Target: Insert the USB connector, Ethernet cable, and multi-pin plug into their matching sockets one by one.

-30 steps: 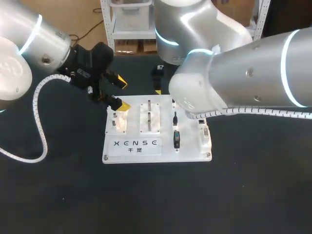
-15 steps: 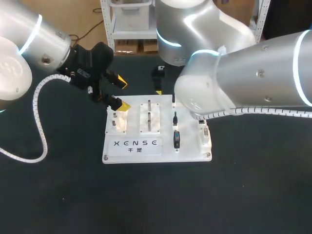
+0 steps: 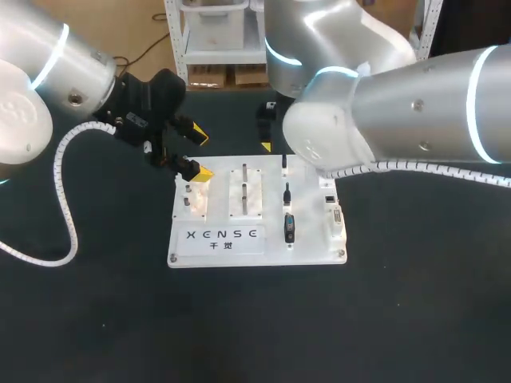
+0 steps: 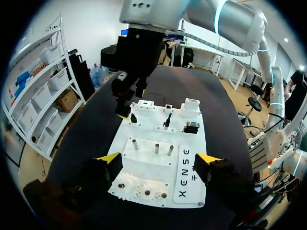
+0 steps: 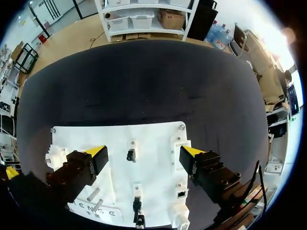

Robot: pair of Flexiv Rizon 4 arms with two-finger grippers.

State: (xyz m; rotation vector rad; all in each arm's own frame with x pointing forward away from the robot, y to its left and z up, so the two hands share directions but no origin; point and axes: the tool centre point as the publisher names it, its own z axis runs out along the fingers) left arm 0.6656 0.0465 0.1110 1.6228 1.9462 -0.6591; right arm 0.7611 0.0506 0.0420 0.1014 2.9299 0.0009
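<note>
A white board (image 3: 239, 239) lies mid-table, with three black plugs standing in a row on its right half: a small one (image 3: 285, 163), a thin one (image 3: 286, 191) and a wider one (image 3: 289, 228). White sockets (image 3: 332, 212) line its right edge. My left gripper (image 3: 194, 155) hangs open over the board's far left corner; in its wrist view (image 4: 158, 160) nothing sits between its yellow tips. My right gripper (image 5: 142, 153) is open above the board's far edge, over one black plug (image 5: 130, 155). My right arm (image 3: 383, 120) mostly hides it in the head view.
Metal pegs (image 3: 244, 191) and small white gears (image 4: 141, 189) occupy the board's left and middle parts. Dark tabletop (image 3: 255, 327) surrounds the board on all sides. In the left wrist view my right gripper (image 4: 127, 91) shows over the board's far corner.
My right arm has moved slightly to the right and down, still covering the board's far right corner. The left arm has kept still.
</note>
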